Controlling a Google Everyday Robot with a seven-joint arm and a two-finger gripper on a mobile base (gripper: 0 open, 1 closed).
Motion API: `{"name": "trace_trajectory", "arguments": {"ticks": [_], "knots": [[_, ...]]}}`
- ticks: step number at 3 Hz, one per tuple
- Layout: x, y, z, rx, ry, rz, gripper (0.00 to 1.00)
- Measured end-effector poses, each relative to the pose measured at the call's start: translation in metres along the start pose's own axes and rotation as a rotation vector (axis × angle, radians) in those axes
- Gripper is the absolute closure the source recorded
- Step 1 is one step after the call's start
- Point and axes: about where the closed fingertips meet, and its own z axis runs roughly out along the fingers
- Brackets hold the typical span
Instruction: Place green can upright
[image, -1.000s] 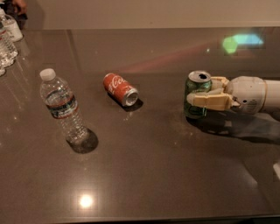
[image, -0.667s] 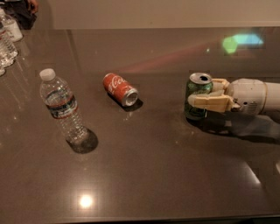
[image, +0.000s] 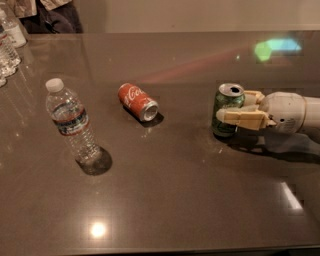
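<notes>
The green can (image: 226, 104) stands upright on the dark table (image: 175, 190), right of centre, its silver top with the opening facing up. My gripper (image: 233, 107) reaches in from the right and is opening around the can. One pale finger (image: 242, 119) crosses the can's front and the other finger (image: 253, 96) lies behind it. The can's base looks to be resting on the table top.
A red Coca-Cola can (image: 137, 101) lies on its side near the middle. A clear water bottle (image: 71, 122) stands upright at the left. More bottles (image: 9, 42) stand at the far left edge. A person (image: 45, 15) is at the back left.
</notes>
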Motion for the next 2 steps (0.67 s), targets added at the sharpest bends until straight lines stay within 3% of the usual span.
{"name": "trace_trajectory", "arguments": {"ticks": [1,2], "knots": [[0.0021,0.0000,-0.0007,-0.008,-0.001,0.000,0.00],[0.0021,0.0000,-0.0006,-0.008,-0.001,0.000,0.00]]}}
